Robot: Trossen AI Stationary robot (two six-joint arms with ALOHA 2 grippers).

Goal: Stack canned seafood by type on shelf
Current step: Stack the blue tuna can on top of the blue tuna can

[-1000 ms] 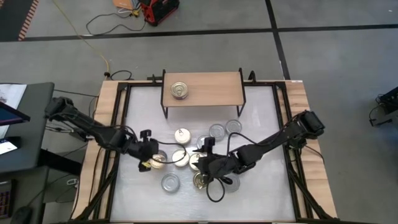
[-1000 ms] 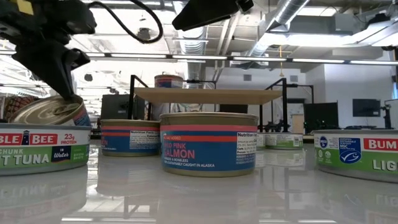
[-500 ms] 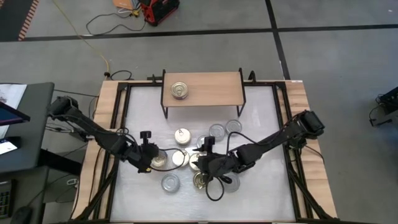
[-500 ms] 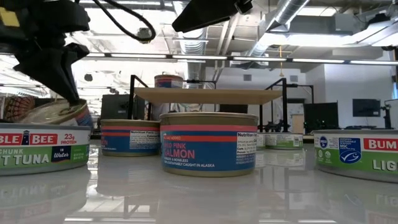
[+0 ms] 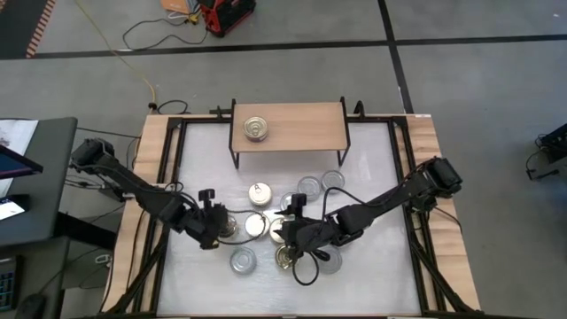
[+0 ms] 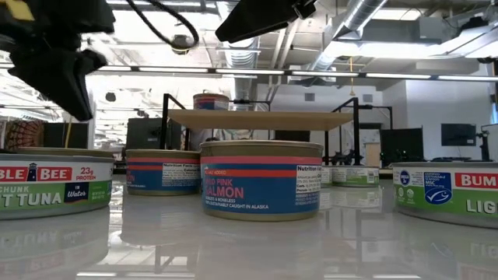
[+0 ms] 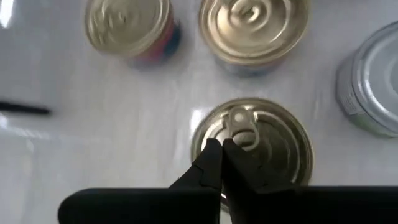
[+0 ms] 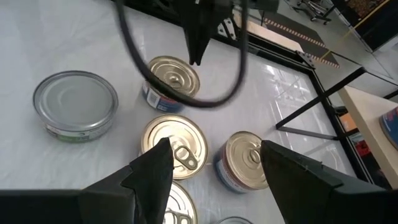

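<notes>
Several canned seafood tins stand on the white table below the wooden shelf (image 5: 288, 127), which carries one gold-lidded tin (image 5: 255, 129). My left gripper (image 7: 217, 155) is shut and hangs just above a gold-lidded salmon tin (image 7: 252, 143), over its rim beside the pull tab. The low view shows a gap between the gripper (image 6: 74, 105) and this tin (image 6: 47, 183), which sits flat on its base. My right gripper (image 8: 214, 168) is open and hovers over two gold tins (image 8: 174, 143) (image 8: 249, 158) without touching them.
A salmon tin (image 6: 261, 179) stands in the middle of the table, and another tin (image 6: 447, 190) to its right in the low view. Silver-lidded tins (image 5: 310, 186) (image 5: 242, 260) lie in the cluster. The shelf's black legs (image 5: 236, 159) and the table's wooden edge (image 5: 151, 177) border the area.
The salmon tin under my left gripper stood tipped, with its lid's edge raised against the shut fingertips. It has dropped back until it sits flat on the table. The fingertips have come off its lid and stand about as high as before. My right gripper has kept still.
</notes>
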